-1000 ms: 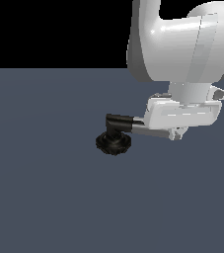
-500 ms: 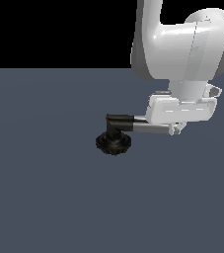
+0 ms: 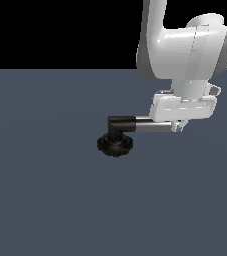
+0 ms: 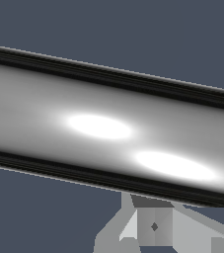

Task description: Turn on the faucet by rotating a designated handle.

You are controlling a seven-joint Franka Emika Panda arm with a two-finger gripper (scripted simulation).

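The faucet stands on a round black ribbed base (image 3: pixel 114 145) with a short black elbow (image 3: pixel 121 122) on top. Its chrome handle (image 3: pixel 152 126) runs from the elbow toward the exterior view's right, nearly level. My gripper (image 3: pixel 178 127) sits at the handle's far end, with the white hand (image 3: pixel 182 107) just above the bar and covering its tip. In the wrist view the handle (image 4: pixel 108 128) fills most of the picture, very close, and a grey finger (image 4: pixel 153 227) shows past it. The frames do not show how the jaws stand.
The faucet rests on a flat dark grey-blue floor (image 3: pixel 45 200). The large white arm (image 3: pixel 185 50) rises above the hand at the exterior view's upper right.
The elbow and chrome bar have swung a little: the bar now looks longer and more level in the exterior view. The hand has shifted slightly upward along with it.
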